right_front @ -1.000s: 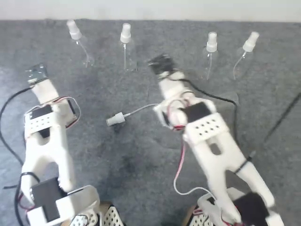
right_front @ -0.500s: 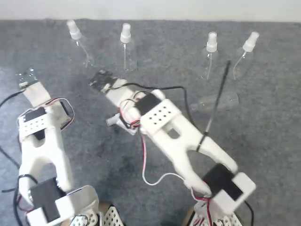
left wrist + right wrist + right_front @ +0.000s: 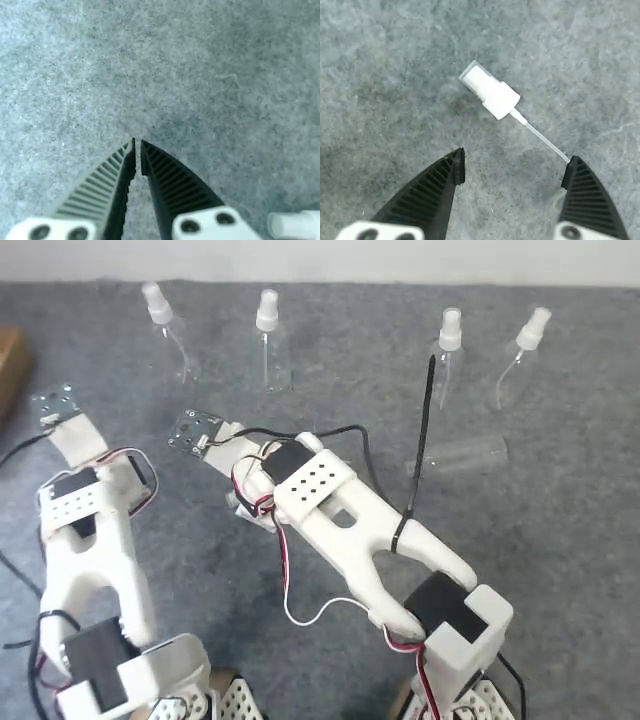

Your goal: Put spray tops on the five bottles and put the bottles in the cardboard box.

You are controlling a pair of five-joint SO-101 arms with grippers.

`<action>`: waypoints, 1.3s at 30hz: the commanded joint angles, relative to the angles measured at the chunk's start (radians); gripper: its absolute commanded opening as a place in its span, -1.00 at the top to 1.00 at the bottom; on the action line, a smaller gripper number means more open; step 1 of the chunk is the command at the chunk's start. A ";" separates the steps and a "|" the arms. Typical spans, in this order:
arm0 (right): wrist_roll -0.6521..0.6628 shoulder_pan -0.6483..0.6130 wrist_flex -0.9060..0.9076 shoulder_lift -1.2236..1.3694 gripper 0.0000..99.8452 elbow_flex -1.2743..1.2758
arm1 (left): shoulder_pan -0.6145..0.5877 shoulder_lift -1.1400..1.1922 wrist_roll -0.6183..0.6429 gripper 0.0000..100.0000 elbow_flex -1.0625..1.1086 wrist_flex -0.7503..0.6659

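Across the grey mat (image 3: 560, 540), left to right: a cardboard box (image 3: 8, 360) sits at the ten o'clock edge. The left gripper (image 3: 136, 150) hangs nearer nine o'clock, its jaws together on nothing. Four capped bottles (image 3: 268, 330) stand in a row from eleven to one o'clock. The right gripper (image 3: 516, 156), jaws wide apart, hovers just off centre toward ten o'clock above the loose spray top (image 3: 490, 92). The last bottle (image 3: 462, 454) lies uncapped on its side near three o'clock. The pick-up at hand looks best done by lowering straight down and closing on the stout white collar (image 3: 502, 100), not the thin dip tube (image 3: 542, 142), which would likely bend or slip. The top lies just beyond the fingertips (image 3: 457, 157), between their lines, with its head pointing away and its tube ending just beside one fingertip.
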 commanded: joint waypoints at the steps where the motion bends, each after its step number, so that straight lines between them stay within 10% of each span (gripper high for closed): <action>1: 0.015 0.016 -0.002 -0.013 0.40 -0.064 | -0.006 -0.058 0.009 0.97 -0.033 -0.015; 39: 0.184 -0.041 -0.268 0.206 0.41 -0.066 | -0.114 -0.052 0.060 0.92 -0.058 -0.015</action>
